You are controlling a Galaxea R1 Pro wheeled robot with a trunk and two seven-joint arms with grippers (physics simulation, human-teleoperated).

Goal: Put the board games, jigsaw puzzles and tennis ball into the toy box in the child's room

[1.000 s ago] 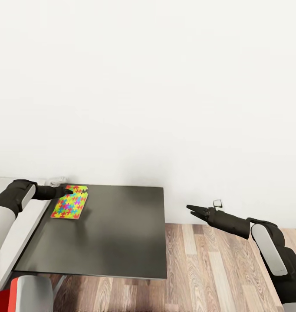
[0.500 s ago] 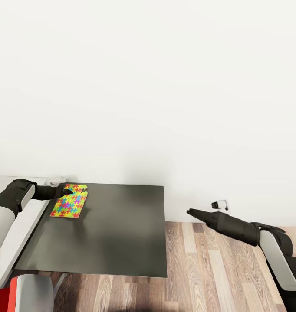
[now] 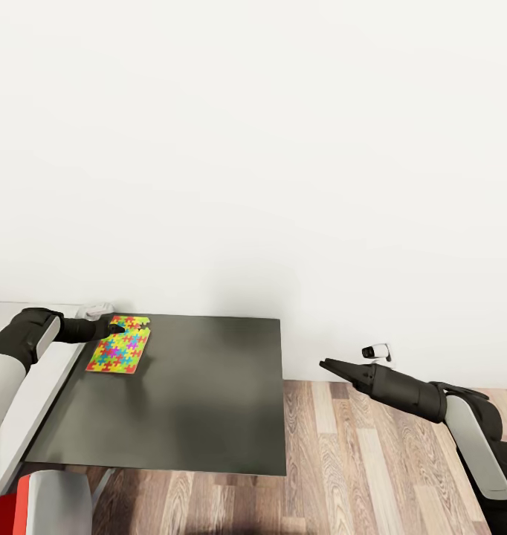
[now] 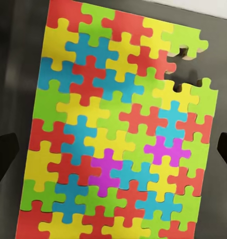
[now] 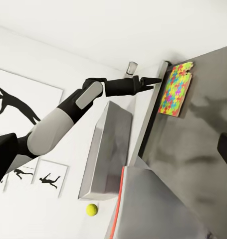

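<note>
A bright multicoloured jigsaw puzzle (image 3: 120, 350) lies flat at the far left corner of the black table (image 3: 201, 401). My left gripper (image 3: 121, 328) hovers just over the puzzle's far edge. In the left wrist view the puzzle (image 4: 118, 129) spans the picture and the gripper (image 4: 113, 149) stands open, one finger off each side of it. My right gripper (image 3: 326, 363) hangs open over the floor, off the table's right edge, holding nothing. The right wrist view looks across the table to the puzzle (image 5: 175, 89), the left gripper (image 5: 155, 79) and a tennis ball (image 5: 92, 209) beyond a grey box (image 5: 111, 149).
A pale grey slab (image 3: 38, 386) runs along the table's left side. A white wall (image 3: 283, 186) stands right behind the table. Wood floor (image 3: 357, 461) lies to the table's right and front. Framed silhouette pictures (image 5: 18, 99) hang on a far wall.
My right arm sank a little, and its fingers turned into a single wedge shape in the head view. It has been still for the last half second. The left arm and puzzle are unmoved.
</note>
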